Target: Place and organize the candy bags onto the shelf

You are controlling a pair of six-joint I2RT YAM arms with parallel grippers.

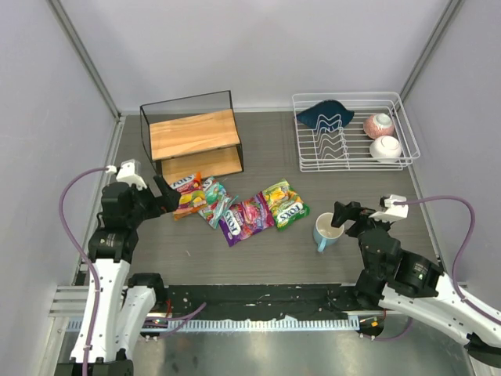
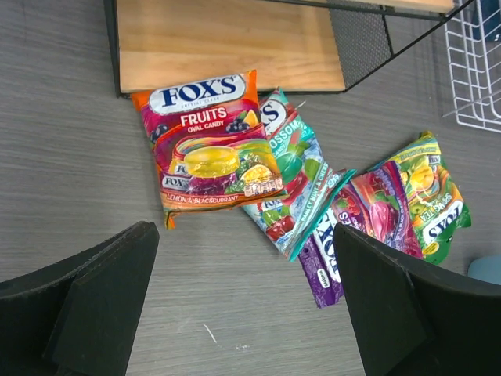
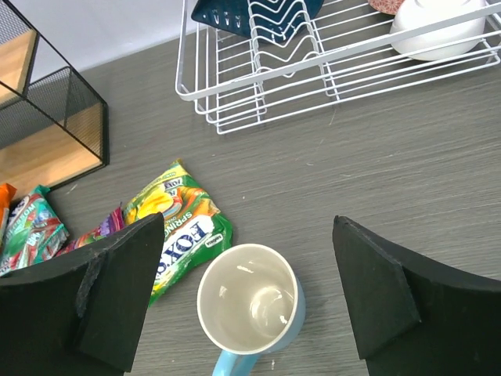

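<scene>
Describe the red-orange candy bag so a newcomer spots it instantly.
Find the two-tier wooden shelf at back left. Directly in front of its lower board lies the red-orange bag, leftmost of the four bags. Only it reads FRUITS Oval Candy, and its right edge overlaps the teal-green bag.

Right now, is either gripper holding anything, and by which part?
Nothing is held. The left gripper stands open, just short of the red-orange bag; the right gripper stands open by the mug.
</scene>
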